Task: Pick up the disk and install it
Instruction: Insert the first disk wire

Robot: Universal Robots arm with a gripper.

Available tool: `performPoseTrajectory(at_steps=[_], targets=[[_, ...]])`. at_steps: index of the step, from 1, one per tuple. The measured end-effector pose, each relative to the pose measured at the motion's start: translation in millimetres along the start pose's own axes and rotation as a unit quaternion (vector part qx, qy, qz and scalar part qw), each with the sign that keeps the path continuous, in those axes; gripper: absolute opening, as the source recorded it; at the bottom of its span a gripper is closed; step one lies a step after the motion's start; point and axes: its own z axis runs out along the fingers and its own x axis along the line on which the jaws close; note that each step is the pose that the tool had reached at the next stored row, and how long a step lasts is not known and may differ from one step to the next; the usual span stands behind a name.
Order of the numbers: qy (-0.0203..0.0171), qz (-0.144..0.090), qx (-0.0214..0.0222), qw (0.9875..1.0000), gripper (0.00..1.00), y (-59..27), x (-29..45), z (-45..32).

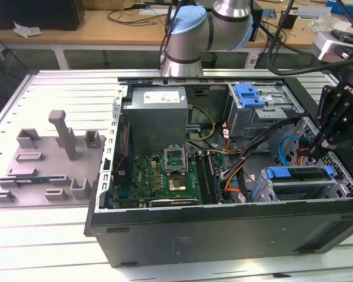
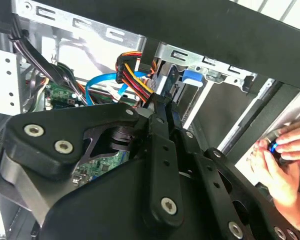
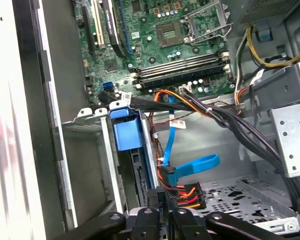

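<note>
While the disk [image 1: 285, 173] sits in its cage [image 1: 300, 191], the hand [image 1: 310, 153] hovers near

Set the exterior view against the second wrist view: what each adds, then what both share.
Exterior view adds: the grey fixture beside the case, and the power supply. Second wrist view adds: a hand just outside the case wall. Both share: the pincer, the blue cable and the motherboard.

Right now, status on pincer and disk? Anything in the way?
Pincer shut, above the drive cage. Disk sits in that cage, blue carrier up. Power cables right beside pincer; a hand beside the case.
</note>
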Motion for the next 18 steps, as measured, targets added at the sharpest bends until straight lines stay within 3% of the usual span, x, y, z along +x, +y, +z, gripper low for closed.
performPoseTrajectory(at_steps=[4, 7, 9, 10, 18], targets=[[-0.0076, -0.001, 0.0029, 1.0000, 0.17, -0.2, 4.5, 0.4], [-0.0123, -0.002, 0.0111, 0.9999, 0.17, -0.1, 6.8, 0.6], [-0.0197, -0.002, 0.0197, 0.9996, 0.17, 0.7, 8.7, 0.8], [-0.0210, -0.002, 0.0206, 0.9996, 0.17, 1.4, 9.4, 1.0], [-0.0214, -0.003, 0.0215, 0.9995, 0.17, 3.6, 11.5, 1.4]])
